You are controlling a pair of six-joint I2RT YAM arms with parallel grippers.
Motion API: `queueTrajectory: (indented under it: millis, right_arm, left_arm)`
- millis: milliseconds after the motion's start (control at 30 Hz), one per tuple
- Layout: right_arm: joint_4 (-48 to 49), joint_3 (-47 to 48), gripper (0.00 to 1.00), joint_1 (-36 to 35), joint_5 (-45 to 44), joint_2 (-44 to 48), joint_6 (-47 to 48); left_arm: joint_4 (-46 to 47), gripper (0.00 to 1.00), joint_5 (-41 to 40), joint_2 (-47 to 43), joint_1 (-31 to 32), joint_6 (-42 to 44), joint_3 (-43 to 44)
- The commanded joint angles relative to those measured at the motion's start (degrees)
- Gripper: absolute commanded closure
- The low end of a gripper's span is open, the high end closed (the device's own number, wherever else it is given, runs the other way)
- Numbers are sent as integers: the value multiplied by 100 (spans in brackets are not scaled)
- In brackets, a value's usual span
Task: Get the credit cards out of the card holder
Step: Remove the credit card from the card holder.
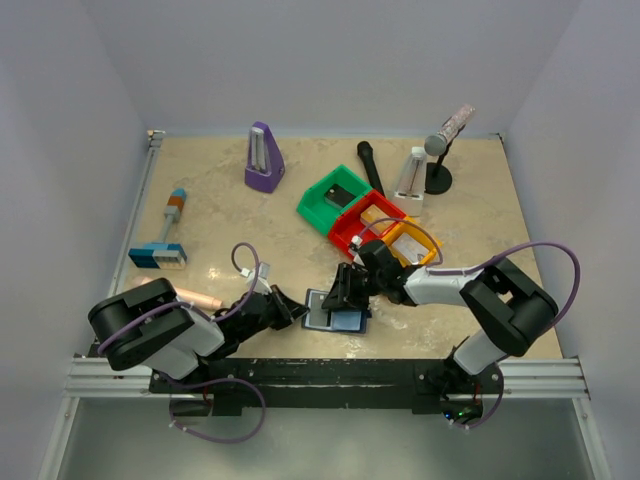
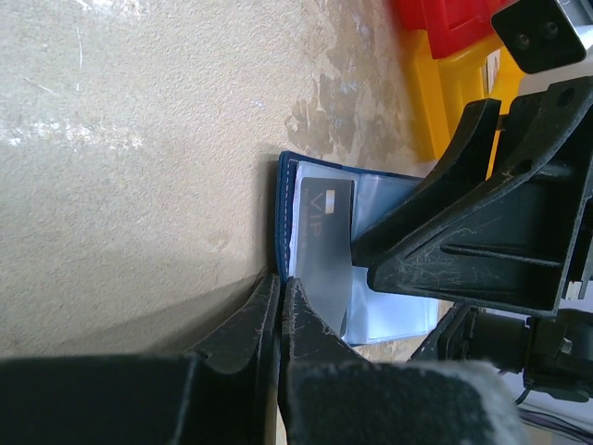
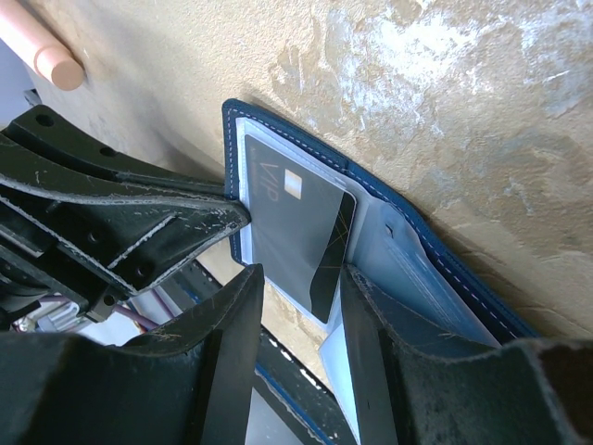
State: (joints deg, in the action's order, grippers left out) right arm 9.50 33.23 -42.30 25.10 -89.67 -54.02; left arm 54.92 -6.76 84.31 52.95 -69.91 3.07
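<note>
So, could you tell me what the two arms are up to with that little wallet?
They are working on the open card holder, which lies flat on the table close to the arms. The left gripper is shut, with its tip at one edge of the holder, apparently steadying it. The right gripper has its jaws apart on either side of a dark VIP card that sticks partly out of its pocket. It is not actually pinching the card.

Card holder (image 3: 417, 269): navy leather-look outer, pale stitching, glossy translucent plastic sleeves inside.
Credit card (image 3: 296, 222): dark grey, matt, smooth.
Table (image 3: 463, 83) under card holder: mottled beige, rough, stone-like.
Right gripper fingers (image 3: 222, 371): black plastic, scuffed.
</note>
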Motion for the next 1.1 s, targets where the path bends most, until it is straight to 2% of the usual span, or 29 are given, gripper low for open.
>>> queueTrajectory:
  millis: [0, 267, 500, 600, 900, 1067]
  right_arm:
    - [115, -54, 56, -68, -286, -77, -4]
    - [-571, 51, 55, -76, -541, -182, 120]
    - [-932, 175, 53, -76, -708, -227, 278]
    - [-1099, 131, 53, -76, -752, -209, 322]
    - [-1284, 87, 52, -76, -805, -200, 392]
    - [-1117, 25, 51, -76, -709, -226, 392]
  left_arm:
    - [37, 100, 35, 103, 23, -75, -219]
    - [151, 99, -202, 85, 23, -365, -527]
    - [362, 79, -281, 112, 23, -418, -667]
    - [379, 74, -282, 129, 23, -436, -676]
    - [494, 76, -290, 261, 23, -524, -711]
    - [1020, 76, -27, 463, 23, -269, -659]
